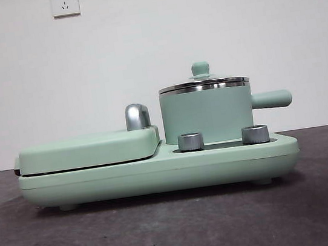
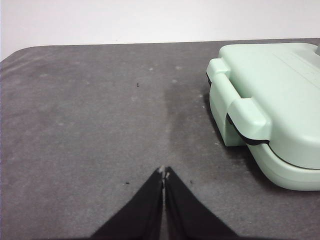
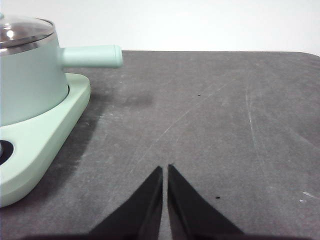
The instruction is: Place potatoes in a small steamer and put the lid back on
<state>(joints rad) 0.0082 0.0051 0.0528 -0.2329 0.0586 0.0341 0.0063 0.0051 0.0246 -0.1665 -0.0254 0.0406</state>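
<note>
One steamer (image 1: 207, 115), one lid (image 1: 203, 83), one griddle (image 1: 88, 151), one base (image 1: 159, 172). Two knobs (image 1: 190, 142), two wall sockets (image 1: 64, 2). Two grippers: left (image 2: 164, 172), right (image 3: 165, 169).

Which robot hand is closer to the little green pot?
Right. The right gripper is beside the small steamer, out past its handle. The left gripper is beside the griddle, at the far end.

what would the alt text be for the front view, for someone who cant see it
A mint-green cooker base sits on a dark table before a white wall. On its right stands the small steamer with the lid on; on its left lies a flat closed griddle. No potato or gripper shows.
</note>
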